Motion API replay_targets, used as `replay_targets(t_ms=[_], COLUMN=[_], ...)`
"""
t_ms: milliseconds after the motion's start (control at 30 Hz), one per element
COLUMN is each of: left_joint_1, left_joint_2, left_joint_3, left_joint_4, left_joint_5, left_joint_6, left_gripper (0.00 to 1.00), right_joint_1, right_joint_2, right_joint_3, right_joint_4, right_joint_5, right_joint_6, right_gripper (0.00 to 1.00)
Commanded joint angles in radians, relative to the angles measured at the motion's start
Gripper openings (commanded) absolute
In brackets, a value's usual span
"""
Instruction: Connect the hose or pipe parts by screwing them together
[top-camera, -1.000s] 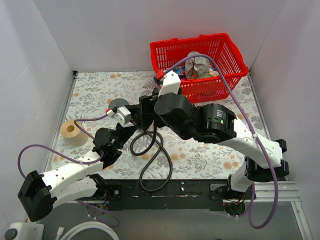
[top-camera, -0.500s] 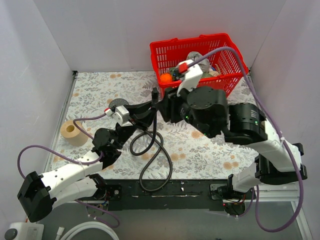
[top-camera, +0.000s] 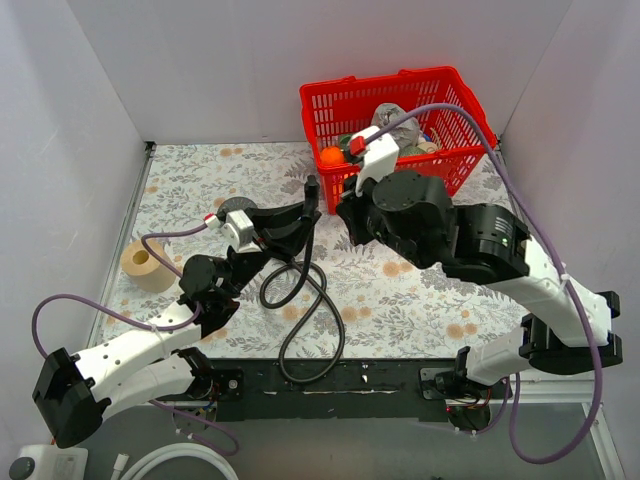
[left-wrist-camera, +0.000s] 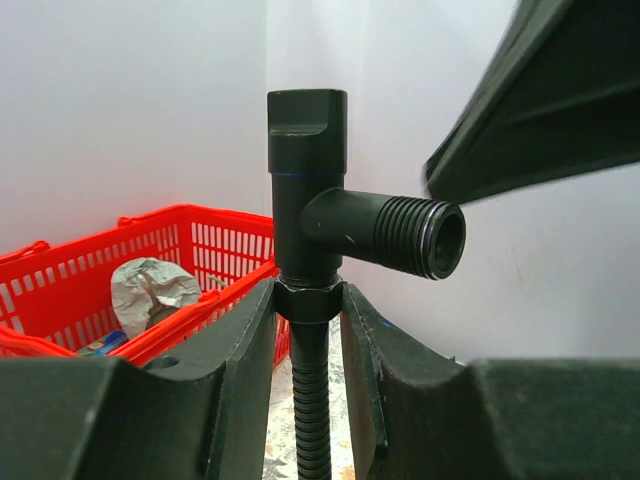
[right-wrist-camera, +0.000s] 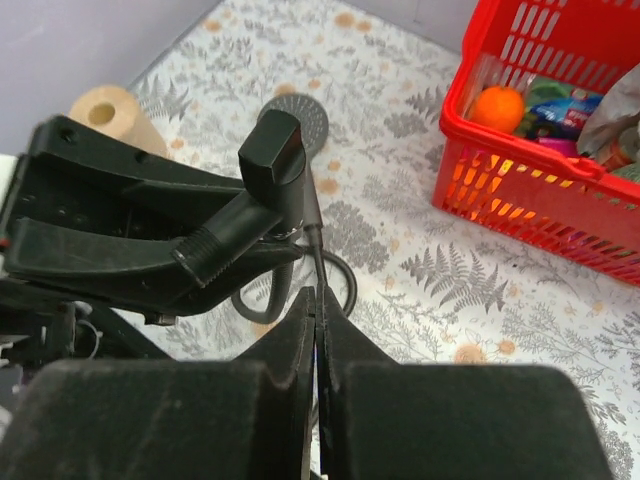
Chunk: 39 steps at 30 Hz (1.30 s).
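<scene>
Swinging back toward the red basket (top-camera: 425, 182), the right arm has drawn off from the left one. Its end effector (right-wrist-camera: 316, 325) has gone from spread to pressed together, pinching nothing. The left end effector (left-wrist-camera: 308, 300) clamps the black hose (left-wrist-camera: 311, 420) at the collar just under its black angle fitting (left-wrist-camera: 308, 190). It holds the fitting upright above the desk (top-camera: 420, 300) with the threaded side port exposed, presumably so a mating part can be screwed on. The fitting stands near the right fingertips, on their side away from the basket, not touching. The grey shower head (right-wrist-camera: 314, 118) lies ungripped on the desk beyond the fitting, farther still from the basket.
</scene>
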Motion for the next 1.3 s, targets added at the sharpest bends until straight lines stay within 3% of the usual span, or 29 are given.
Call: replay_targets(t_ms=[0,167,467,1100,1267], left_joint_1=[0.004,0.002,0.004,0.004,0.004], left_joint_2=[-0.029,-0.025,-0.010,-0.017,-0.007], left_joint_3=[0.065,0.082,0.096,0.099,0.111], left_joint_4=[-0.015,-0.042,-0.050,-0.122,-0.182], left_joint_5=[0.074,0.092,0.111,0.285,0.364], left_joint_6=[-0.021,-0.021,-0.019,-0.007,0.019], left_gripper=[0.00,0.00,0.00,0.00,0.00], right_joint_1=[-0.058,-0.064,-0.064,-0.082,-0.082], right_joint_2=[0.014,0.046,0.036,0.118,0.189], right_joint_3=[0.002,0.033,-0.019,0.082,0.219], right_joint_4=[0.007,-0.004,0.057,0.060,-0.023], right_joint_5=[-0.241,-0.345,-0.394,-0.253,-0.233], right_joint_6=[-0.050,-0.069,-0.063,-0.119,-0.142], right_gripper=[0.01,0.01,0.01,0.01,0.01])
